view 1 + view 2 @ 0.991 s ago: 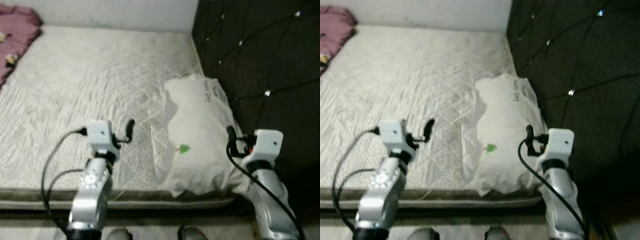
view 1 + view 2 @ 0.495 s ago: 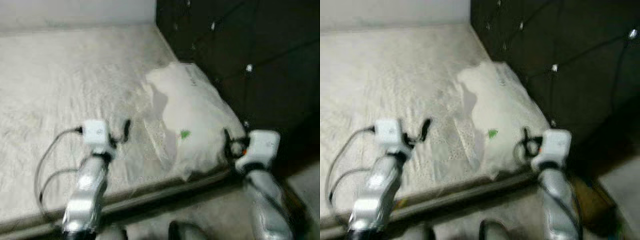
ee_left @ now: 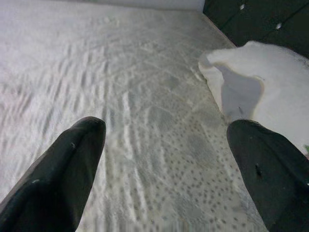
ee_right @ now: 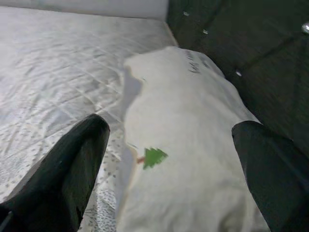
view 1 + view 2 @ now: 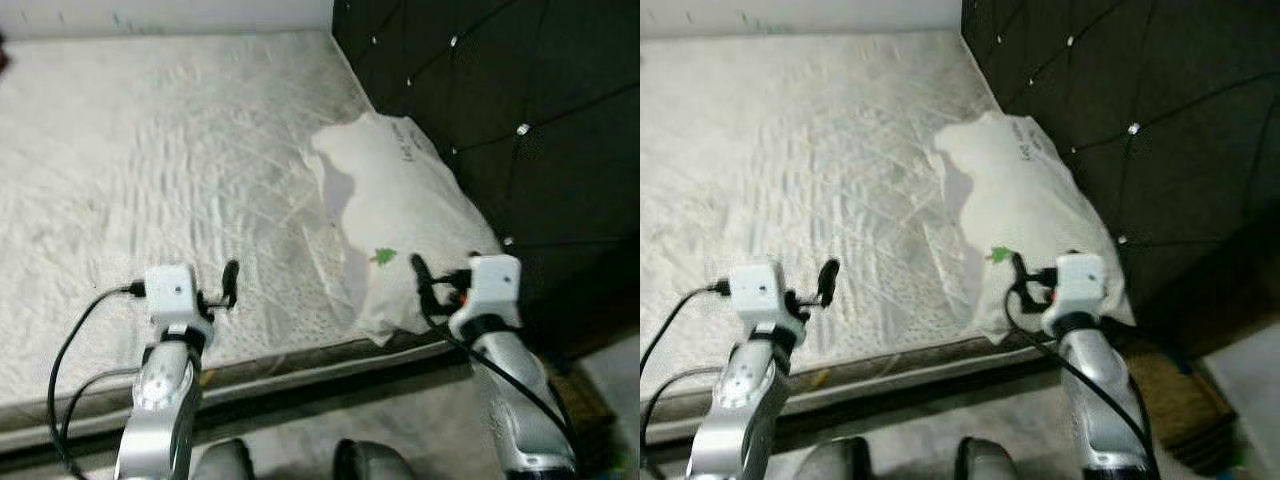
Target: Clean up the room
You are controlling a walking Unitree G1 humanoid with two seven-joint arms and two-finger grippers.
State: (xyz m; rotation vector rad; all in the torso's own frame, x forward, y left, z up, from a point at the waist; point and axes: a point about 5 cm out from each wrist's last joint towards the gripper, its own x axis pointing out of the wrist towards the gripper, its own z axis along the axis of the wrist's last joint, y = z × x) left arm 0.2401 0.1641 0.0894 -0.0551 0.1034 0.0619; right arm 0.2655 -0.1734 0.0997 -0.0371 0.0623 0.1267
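Since half a second ago the blur has cleared and the camera has swung, so the bed's near edge slants across the frame.

Left eye view: the white pillow (image 5: pixel 400 225) lies at the bed's (image 5: pixel 150 170) right edge against the dark tufted headboard (image 5: pixel 500 90). The left tool (image 5: pixel 228 285) hovers over the near edge; the right tool (image 5: pixel 420 280) is just beside the pillow's near end.

Left wrist view: both fingers (image 3: pixel 58 179) stand wide apart, holding nothing.

Right wrist view: fingers (image 4: pixel 63 174) spread wide, empty, with the pillow's green tree mark (image 4: pixel 153 157) between them.
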